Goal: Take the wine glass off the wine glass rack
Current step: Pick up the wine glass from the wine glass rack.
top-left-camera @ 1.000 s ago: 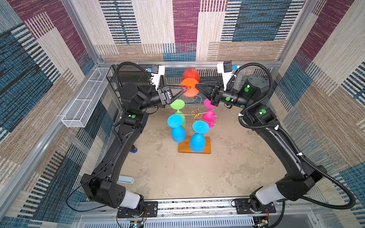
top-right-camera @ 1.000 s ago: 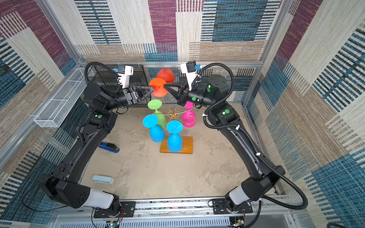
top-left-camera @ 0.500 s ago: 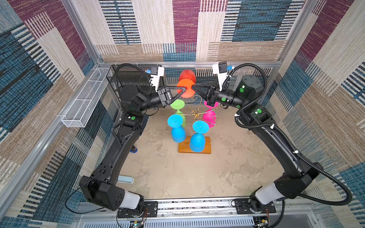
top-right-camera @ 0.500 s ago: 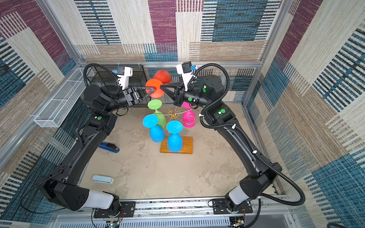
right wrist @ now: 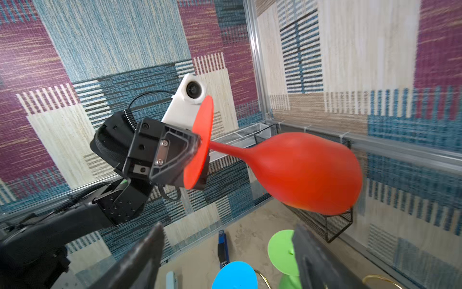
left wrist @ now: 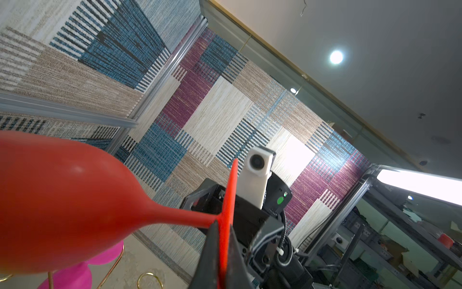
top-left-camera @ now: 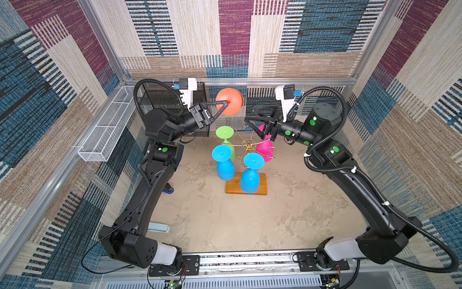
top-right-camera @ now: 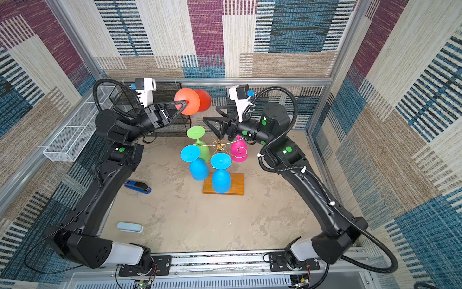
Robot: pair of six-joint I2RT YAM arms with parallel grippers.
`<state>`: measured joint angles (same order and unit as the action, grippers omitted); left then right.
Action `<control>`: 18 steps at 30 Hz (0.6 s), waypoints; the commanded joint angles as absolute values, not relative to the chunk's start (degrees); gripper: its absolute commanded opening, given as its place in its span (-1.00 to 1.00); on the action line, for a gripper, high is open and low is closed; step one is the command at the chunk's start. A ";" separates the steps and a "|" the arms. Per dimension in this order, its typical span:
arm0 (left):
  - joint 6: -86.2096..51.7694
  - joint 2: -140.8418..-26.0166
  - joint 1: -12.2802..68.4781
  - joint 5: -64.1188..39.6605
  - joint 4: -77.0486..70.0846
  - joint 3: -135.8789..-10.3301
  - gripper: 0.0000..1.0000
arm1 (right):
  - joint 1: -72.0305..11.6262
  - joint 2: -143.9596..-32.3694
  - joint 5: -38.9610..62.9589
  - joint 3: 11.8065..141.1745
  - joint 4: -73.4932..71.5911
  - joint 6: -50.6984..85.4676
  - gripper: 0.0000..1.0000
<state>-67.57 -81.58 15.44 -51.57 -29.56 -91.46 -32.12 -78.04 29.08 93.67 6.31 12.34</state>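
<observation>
The orange-red wine glass (top-left-camera: 231,101) hangs sideways in the air above and behind the wine glass rack (top-left-camera: 248,145), clear of its gold arms. My left gripper (top-left-camera: 226,101) is shut on the glass's round foot, pinched edge-on between the fingertips (left wrist: 212,240) in the left wrist view. The bowl (right wrist: 300,172) points away from that gripper. To the right of the glass my right gripper (top-left-camera: 250,114) stands open and holds nothing. Green (top-left-camera: 225,132), pink (top-left-camera: 265,150) and two blue glasses (top-left-camera: 221,154) hang upside down on the rack.
The rack's wooden base (top-left-camera: 261,187) stands mid-table. A black mesh shelf unit (top-left-camera: 170,100) sits at the back left behind my left gripper. A white wire mesh tray (top-left-camera: 105,130) hangs on the left wall. A blue stapler (top-right-camera: 137,186) and a pale blue case (top-right-camera: 130,227) lie front left.
My left gripper has closed on the glass's foot. My right gripper, which was shut on the glass, has opened and drawn back to the right.
</observation>
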 commanded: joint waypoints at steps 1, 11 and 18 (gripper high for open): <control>-71.36 -79.81 15.47 -48.41 -28.68 -92.80 -1.00 | -32.07 -72.67 20.14 85.16 -1.30 1.33 0.98; -68.03 -74.47 15.55 -43.55 -18.19 -91.84 -1.00 | -32.43 -74.57 16.84 74.99 -22.24 -14.68 0.98; -73.42 -75.03 15.47 -42.61 -20.92 -90.66 -1.00 | -34.63 -79.63 20.69 79.21 -27.17 -16.58 0.98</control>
<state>-69.30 -74.74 15.53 -43.48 -18.52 -90.83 -34.24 -77.95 18.20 77.01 -22.02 -15.11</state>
